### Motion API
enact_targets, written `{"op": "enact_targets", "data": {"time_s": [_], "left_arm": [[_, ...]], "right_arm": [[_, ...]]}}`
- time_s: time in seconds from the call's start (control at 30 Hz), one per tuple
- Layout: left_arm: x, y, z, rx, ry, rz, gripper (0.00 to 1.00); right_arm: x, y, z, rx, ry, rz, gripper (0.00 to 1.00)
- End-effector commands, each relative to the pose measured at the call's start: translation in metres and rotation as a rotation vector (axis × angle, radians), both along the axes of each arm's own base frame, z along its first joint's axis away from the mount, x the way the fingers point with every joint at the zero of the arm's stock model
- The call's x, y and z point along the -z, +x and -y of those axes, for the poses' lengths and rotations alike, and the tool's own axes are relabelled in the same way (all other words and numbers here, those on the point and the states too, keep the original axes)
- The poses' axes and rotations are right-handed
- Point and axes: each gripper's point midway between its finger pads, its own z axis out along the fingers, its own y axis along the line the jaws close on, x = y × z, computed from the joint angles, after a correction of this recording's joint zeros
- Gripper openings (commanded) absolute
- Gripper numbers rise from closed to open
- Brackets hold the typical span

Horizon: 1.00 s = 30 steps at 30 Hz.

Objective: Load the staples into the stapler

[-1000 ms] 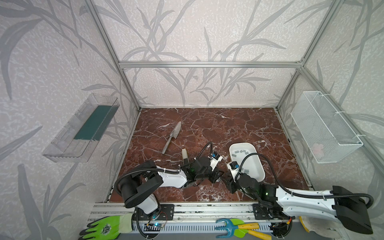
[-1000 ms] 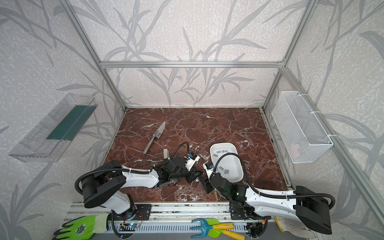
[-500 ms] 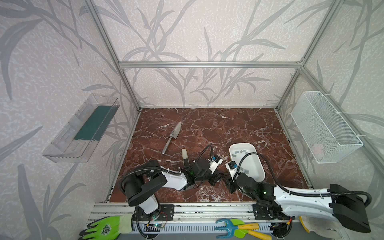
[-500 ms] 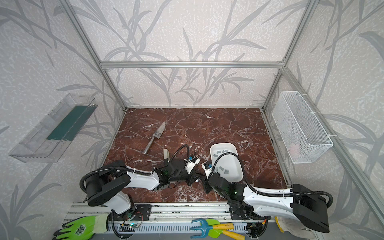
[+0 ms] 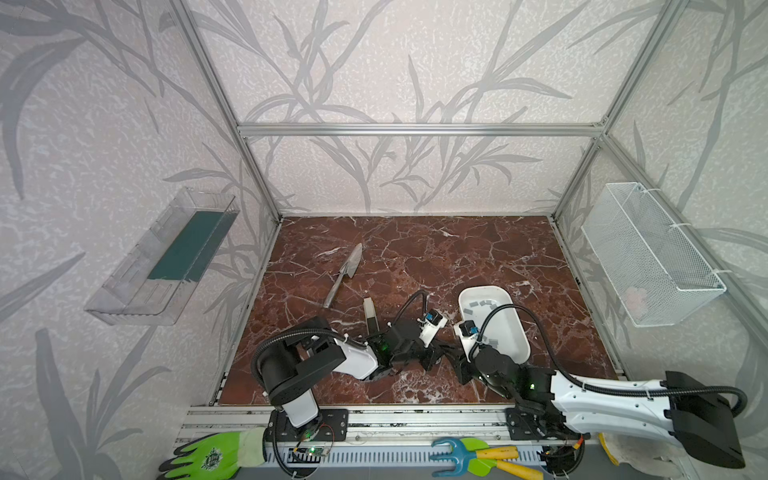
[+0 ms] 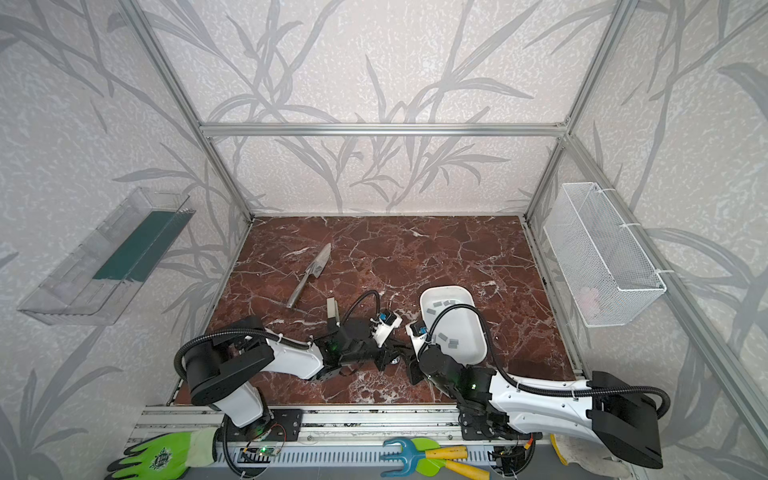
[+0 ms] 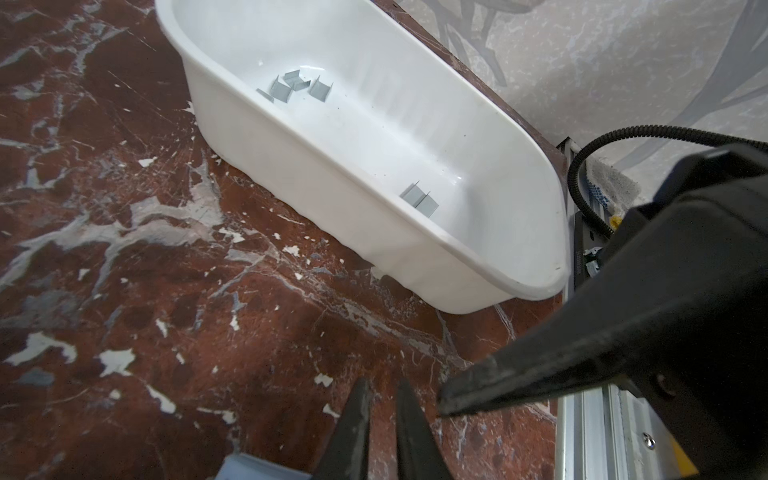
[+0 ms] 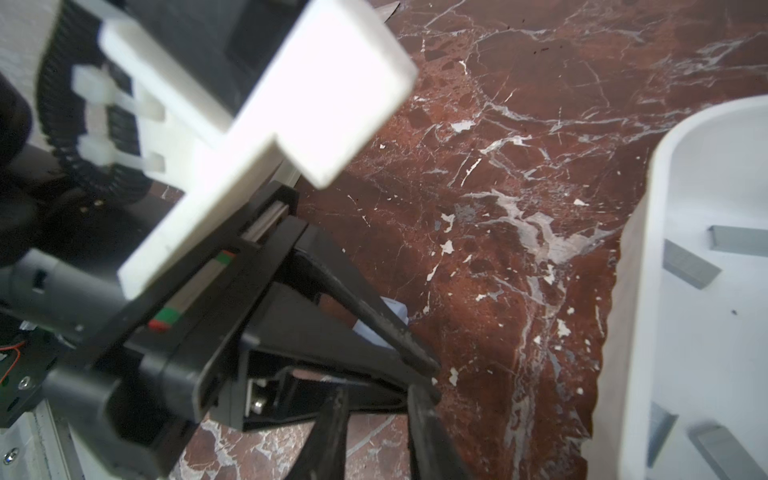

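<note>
1. staples (image 7: 291, 87): grey strips lying loose inside the white tray (image 7: 332, 174). there is a small cluster at one end, and two more lie side by side toward the other end.
2. the tray sits on the marble table (image 5: 415, 257), right of centre and toward the front edge in both top views. the right arm's cable arcs over it.
3. left gripper (image 7: 382, 386): fingers nearly together, with only a thin slit between the tips, low over the table near the tray's side wall. cannot tell whether anything is pinched.
4. a pale lilac block (image 8: 390, 316) peeks out from behind one left finger, close against it. too little shows to say whether it is the stapler.
5. right gripper (image 8: 378, 392): fingers apart with a clear gap, and nothing that shows is held. its tips sit right at the left gripper's tips, and one right finger looks to touch them.
6. in both top views the two grippers meet tip to tip, just left of the tray.
7. a slim grey-and-black bar (image 5: 370, 311) lies on the table behind the left wrist. a trowel (image 5: 347, 274) lies further back, apart from both arms.
</note>
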Motion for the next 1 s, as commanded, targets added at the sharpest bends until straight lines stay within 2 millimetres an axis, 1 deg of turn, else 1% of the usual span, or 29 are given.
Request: {"op": "enact_targets", "data": {"time_s": [0.0, 0.1, 0.17, 0.2, 0.3, 0.43, 0.57, 0.67, 0.83, 0.9, 0.97], "left_arm": [[0.01, -0.01, 0.001, 0.051, 0.038, -0.01, 0.16], [0.013, -0.012, -0.001, 0.052, 0.044, 0.016, 0.16], [0.013, -0.014, -0.004, 0.054, 0.022, 0.044, 0.19], [0.013, -0.016, -0.006, 0.058, 0.006, 0.059, 0.22], [0.014, -0.02, -0.008, 0.067, -0.021, 0.081, 0.23], [0.027, -0.02, -0.009, 0.07, 0.025, 0.081, 0.17], [0.042, -0.021, -0.009, 0.067, 0.101, 0.113, 0.15], [0.055, -0.017, -0.012, 0.046, 0.151, 0.129, 0.11], [0.063, -0.017, -0.015, 0.044, 0.188, 0.141, 0.11], [0.07, -0.016, -0.016, 0.041, 0.215, 0.142, 0.07], [0.072, -0.015, -0.018, 0.03, 0.227, 0.141, 0.05]], "right_arm": [[-0.013, 0.005, 0.002, 0.036, 0.033, 0.028, 0.31], [-0.026, 0.007, -0.001, 0.033, 0.05, 0.044, 0.33], [-0.031, 0.01, -0.001, 0.051, 0.059, 0.047, 0.35], [-0.03, 0.012, 0.0, 0.07, 0.059, 0.042, 0.36], [-0.02, 0.015, 0.0, 0.103, 0.043, 0.015, 0.36], [-0.003, 0.016, -0.005, 0.111, -0.004, -0.027, 0.34], [0.006, 0.016, -0.008, 0.11, -0.019, -0.047, 0.34], [0.01, 0.015, -0.008, 0.105, -0.028, -0.054, 0.33], [0.022, 0.013, -0.01, 0.12, -0.022, -0.105, 0.32], [0.029, 0.012, -0.011, 0.12, -0.029, -0.12, 0.3], [0.034, 0.012, -0.011, 0.122, -0.041, -0.128, 0.29]]}}
